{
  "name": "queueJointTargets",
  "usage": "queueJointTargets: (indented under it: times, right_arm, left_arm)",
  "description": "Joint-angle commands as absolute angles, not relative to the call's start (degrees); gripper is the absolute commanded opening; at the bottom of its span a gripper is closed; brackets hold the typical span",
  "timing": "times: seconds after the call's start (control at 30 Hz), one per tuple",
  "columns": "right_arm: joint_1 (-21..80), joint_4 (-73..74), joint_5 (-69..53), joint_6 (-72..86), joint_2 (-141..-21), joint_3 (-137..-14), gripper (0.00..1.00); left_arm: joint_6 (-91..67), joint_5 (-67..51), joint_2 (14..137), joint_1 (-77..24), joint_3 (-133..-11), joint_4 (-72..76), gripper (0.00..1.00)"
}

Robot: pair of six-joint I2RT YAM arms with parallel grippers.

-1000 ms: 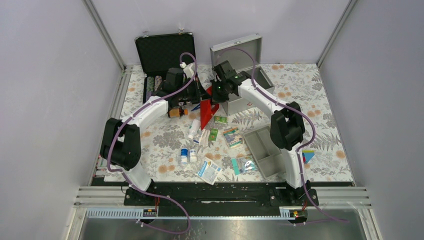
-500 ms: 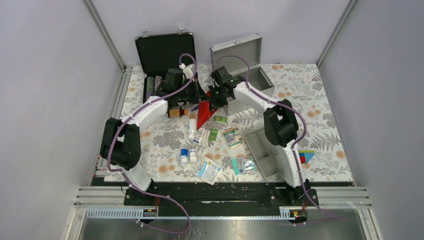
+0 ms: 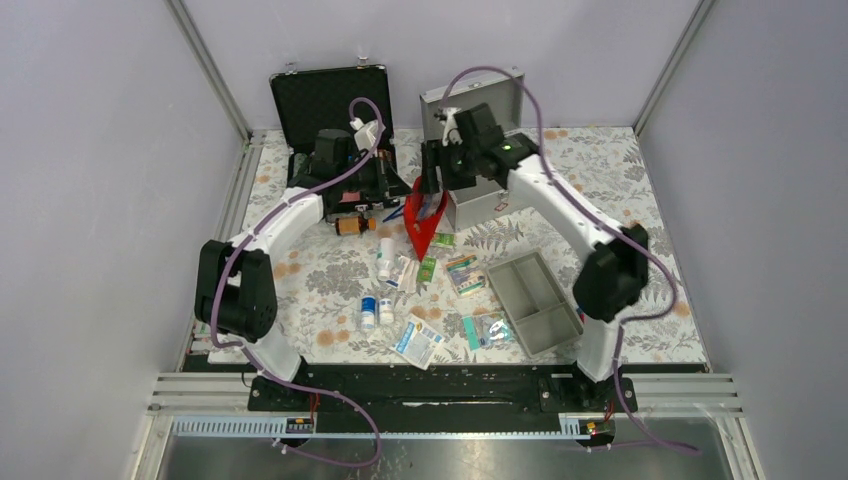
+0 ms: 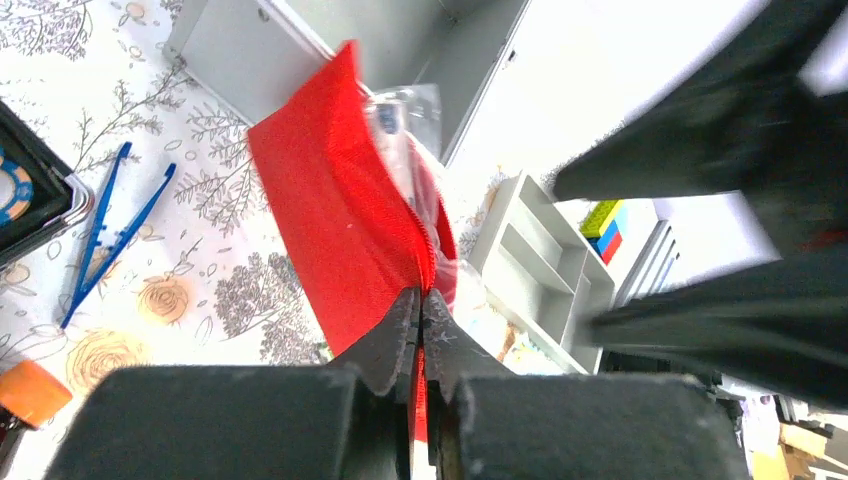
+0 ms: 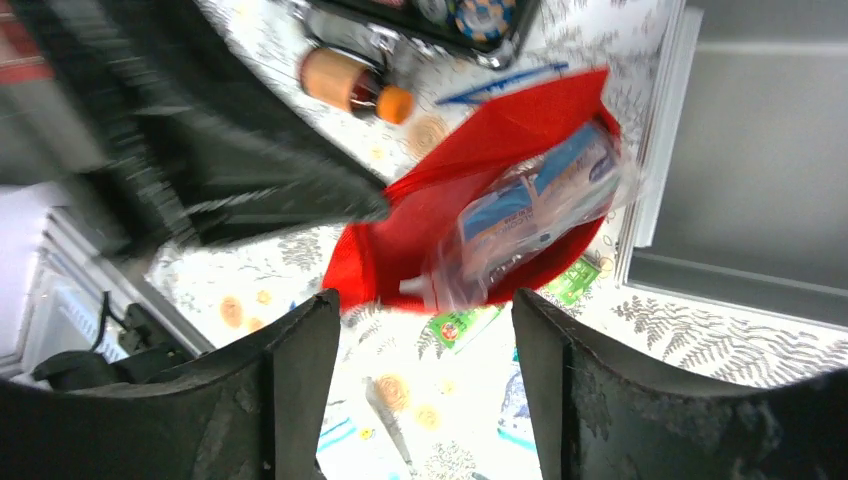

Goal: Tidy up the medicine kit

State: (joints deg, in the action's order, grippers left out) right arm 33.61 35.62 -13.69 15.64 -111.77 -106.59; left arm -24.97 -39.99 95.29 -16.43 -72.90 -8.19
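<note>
The medicine kit's grey metal box point(image 3: 478, 208) stands open at the back, its lid raised, and its grey divided tray point(image 3: 535, 300) lies apart at the front right. A flat red pouch point(image 3: 424, 225) hangs in front of the box, mouth open. My left gripper point(image 4: 420, 300) is shut on the pouch's zip edge point(image 4: 330, 230). Inside the pouch point(image 5: 430, 200) sits a clear packet point(image 5: 530, 215). My right gripper point(image 5: 420, 330) hovers open just above the pouch, holding nothing.
A black case of poker chips point(image 3: 330, 110) stands open at the back left. An orange bottle point(image 3: 350, 225) and blue tweezers point(image 4: 110, 230) lie near it. Small bottles point(image 3: 368, 312) and several packets point(image 3: 418, 340) are scattered across the middle of the floral mat.
My right gripper has opened, left the clear packet in the pouch and drawn up and back toward the box. The left gripper keeps its hold and has shifted slightly back.
</note>
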Motion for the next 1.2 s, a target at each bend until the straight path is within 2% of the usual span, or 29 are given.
queueJointTargets:
  times: [0.0, 0.13, 0.27, 0.37, 0.5, 0.73, 0.87, 0.97, 1.17]
  right_arm:
    - [31.4, 36.2, -18.6, 11.6, -102.2, -103.0, 0.72]
    - [28.8, 36.2, -24.5, 8.0, -99.1, -99.0, 0.73]
    - [26.3, 37.4, -33.8, -4.0, -97.2, -93.4, 0.68]
    - [25.9, 39.6, -34.7, -12.2, -96.5, -90.7, 0.64]
    - [25.9, 42.5, -38.9, -23.2, -96.3, -88.6, 0.59]
    - [26.0, 42.7, -44.4, -38.3, -97.2, -84.8, 0.57]
    - [27.0, 42.5, -42.2, -35.3, -100.8, -88.1, 0.55]
    - [28.2, 40.7, -36.2, -31.3, -102.3, -88.4, 0.55]
    - [28.7, 37.6, -24.2, -29.0, -97.3, -79.5, 0.64]
  left_arm:
    - [-20.7, -46.2, 94.6, -14.7, -75.7, -9.8, 0.0]
    - [-18.2, -49.5, 93.7, -13.5, -75.8, -12.4, 0.0]
    - [-14.3, -52.2, 92.3, -12.6, -76.3, -16.3, 0.0]
    - [-8.7, -54.1, 91.2, -12.1, -77.8, -23.0, 0.0]
    - [-3.6, -50.6, 88.3, -10.9, -77.7, -28.9, 0.0]
    - [-5.8, -40.2, 80.9, -5.6, -76.1, -28.5, 0.0]
    - [-6.3, -33.1, 76.7, -4.3, -75.4, -28.1, 0.0]
    - [-7.6, -28.8, 73.5, -4.1, -72.9, -25.9, 0.0]
    - [-13.6, -21.8, 69.6, -4.1, -67.4, -23.4, 0.0]
